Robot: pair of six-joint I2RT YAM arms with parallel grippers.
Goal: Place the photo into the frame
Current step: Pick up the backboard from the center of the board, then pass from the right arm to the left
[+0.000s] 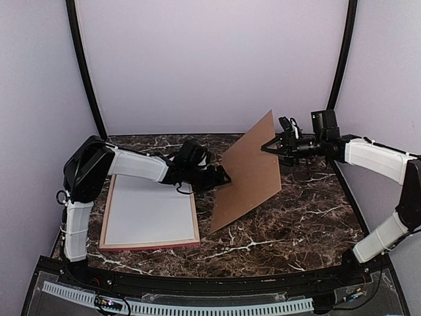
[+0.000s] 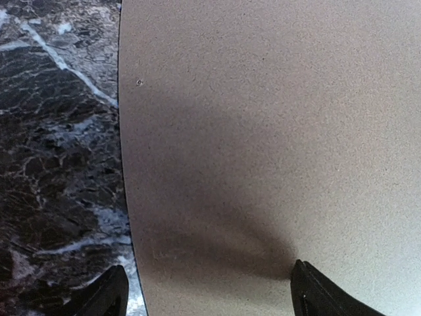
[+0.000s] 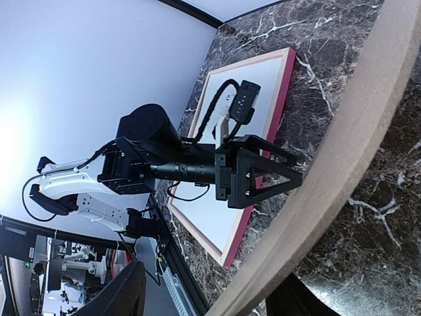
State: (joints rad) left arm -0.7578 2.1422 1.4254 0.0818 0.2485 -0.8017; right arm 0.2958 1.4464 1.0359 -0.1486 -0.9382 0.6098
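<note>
Brown hardboard backing (image 1: 247, 174) stands tilted over the marble bench (image 1: 296, 210), held up between the two arms.
The right pincer (image 1: 271, 146) is partly open at its upper edge, while the left pincer (image 1: 223, 176) is spread wide against its face. At the left the frame (image 1: 150, 244) lies flat, pale wood up, a whitish sheet (image 1: 148, 214) inside.

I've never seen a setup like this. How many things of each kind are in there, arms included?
Robot arms: 2
Brown board: 1
Picture frame: 1
Whitish sheet in the frame: 1
Total: 5
</note>
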